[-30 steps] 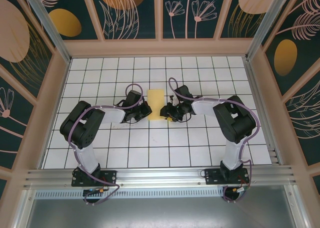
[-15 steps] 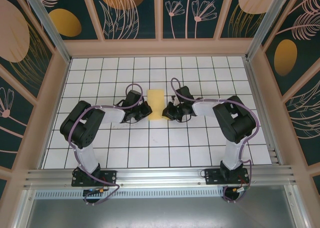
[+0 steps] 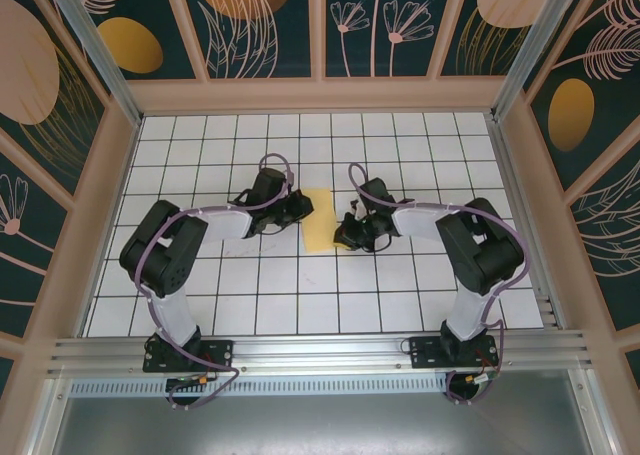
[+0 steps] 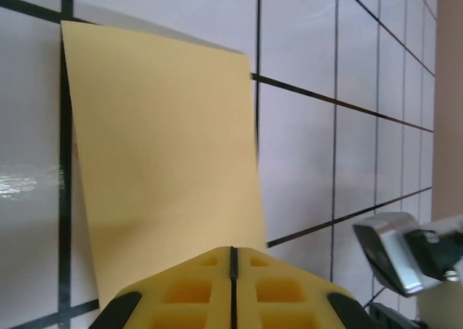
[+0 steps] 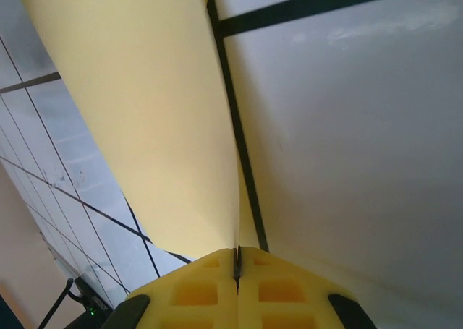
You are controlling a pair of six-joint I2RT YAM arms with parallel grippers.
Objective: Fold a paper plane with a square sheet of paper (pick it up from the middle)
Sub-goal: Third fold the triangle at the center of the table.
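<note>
The folded sheet (image 3: 320, 220) has shifted rightward, long axis running near-to-far.

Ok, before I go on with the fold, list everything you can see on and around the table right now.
sheet of paper: one, yellow, a narrow tilted rectangle at mid-table, between the two grippers.
table: one, white tiles with black grid lines, under everything.
enclosure walls: three sides, dark teal with tan and orange plant motifs, at the far and side edges.
metal rail: one, silver, along the near edge under both arm bases.
left gripper: one, black with yellow tips, shut above the sheet's left edge.
right gripper: one, black with yellow tips, shut on the sheet's near right edge.
</note>
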